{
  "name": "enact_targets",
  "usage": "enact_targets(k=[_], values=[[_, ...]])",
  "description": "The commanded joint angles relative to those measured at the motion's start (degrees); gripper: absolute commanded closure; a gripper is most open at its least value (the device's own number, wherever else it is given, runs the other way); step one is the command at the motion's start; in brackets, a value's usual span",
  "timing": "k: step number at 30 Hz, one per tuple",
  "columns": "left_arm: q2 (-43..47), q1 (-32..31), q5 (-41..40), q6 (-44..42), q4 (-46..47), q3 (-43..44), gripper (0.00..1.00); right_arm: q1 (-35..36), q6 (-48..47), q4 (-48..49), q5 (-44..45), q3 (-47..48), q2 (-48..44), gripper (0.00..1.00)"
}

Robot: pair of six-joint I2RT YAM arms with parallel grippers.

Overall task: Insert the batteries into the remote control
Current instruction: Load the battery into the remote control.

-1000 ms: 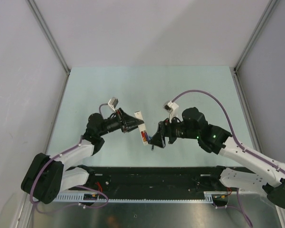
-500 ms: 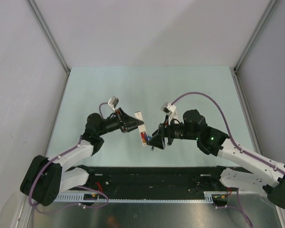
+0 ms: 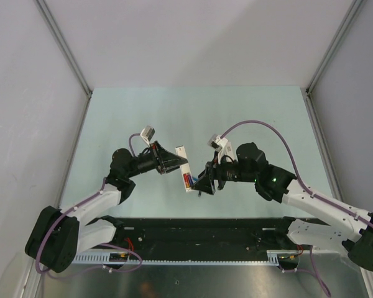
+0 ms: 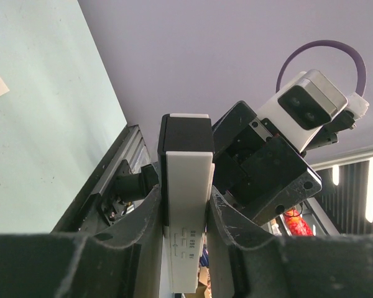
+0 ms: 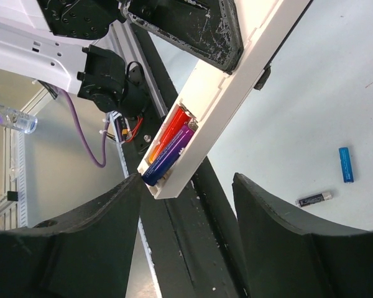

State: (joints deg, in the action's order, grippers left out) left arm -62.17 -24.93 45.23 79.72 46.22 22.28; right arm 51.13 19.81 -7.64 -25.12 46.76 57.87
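The remote control is shown in white, with a black patch seen on it in the left wrist view. In its open compartment, a red battery and a blue-violet battery are seen side by side. On the pale mint-green bench beside the remote control, a blue battery and a black battery with pale markings are seen. The jaws of the left gripper and the right gripper are black, speckled with pale scuffs. The cable above the remote control is purple.
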Motion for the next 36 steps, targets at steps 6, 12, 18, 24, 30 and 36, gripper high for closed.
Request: enact_targets(k=[6, 12, 18, 24, 30, 36], values=[[2.1, 0.1, 1.0, 1.4, 2.9, 0.0, 1.00, -0.3, -1.0, 2.1, 1.1, 0.1, 0.9, 0.38], [2.8, -0.1, 1.0, 1.6, 2.9, -0.4, 1.00, -0.5, -0.4, 3.0, 1.2, 0.1, 1.5, 0.40], [3.5, -0.4, 1.1, 1.6, 3.0, -0.7, 1.00, -1.1, 0.8, 4.1, 0.2, 0.1, 2.4, 0.41], [4.1, -0.7, 1.3, 1.3, 3.0, -0.7, 1.00, -2.0, 1.3, 5.2, -0.7, 0.1, 3.4, 0.43], [4.8, -1.0, 1.3, 1.3, 2.9, -0.7, 1.00, -3.2, 1.9, 6.2, -1.9, 0.1, 3.9, 0.44], [5.4, -1.3, 1.4, 1.0, 2.9, -1.0, 1.00, -4.4, 3.6, 7.1, -4.4, 0.1, 5.2, 0.44]])
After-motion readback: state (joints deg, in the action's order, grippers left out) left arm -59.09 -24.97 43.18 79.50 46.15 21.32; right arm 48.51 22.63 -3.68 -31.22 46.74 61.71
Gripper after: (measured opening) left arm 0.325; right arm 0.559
